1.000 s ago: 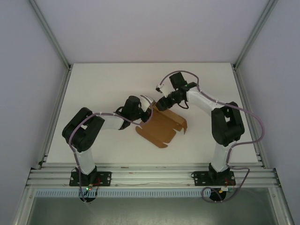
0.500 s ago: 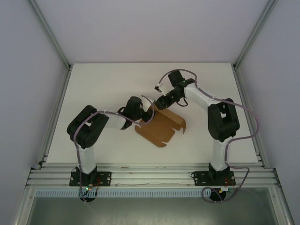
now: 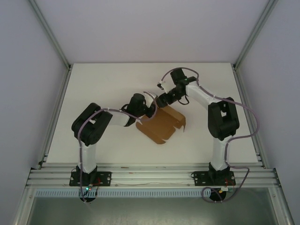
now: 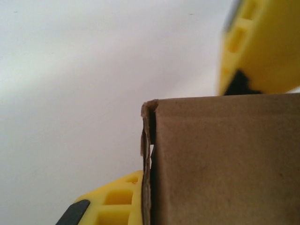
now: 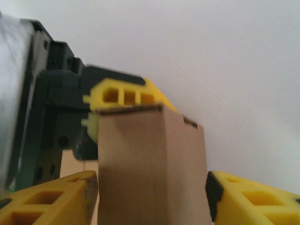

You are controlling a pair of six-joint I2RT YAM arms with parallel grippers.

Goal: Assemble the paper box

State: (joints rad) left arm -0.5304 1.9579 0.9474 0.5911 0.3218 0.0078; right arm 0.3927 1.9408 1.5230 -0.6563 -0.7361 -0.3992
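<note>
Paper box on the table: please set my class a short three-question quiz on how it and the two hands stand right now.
1. True or false: the paper box is already folded shut into a closed box.
2. Pick one: the left hand and right hand meet the box on its A) far side, away from the arm bases; B) near side; C) neither reaches it.
3. In the right wrist view, what stands between the right hand's fingers?
Key: 1. False, it lies open and mostly flat. 2. A. 3. An upright cardboard flap of the box.
</note>
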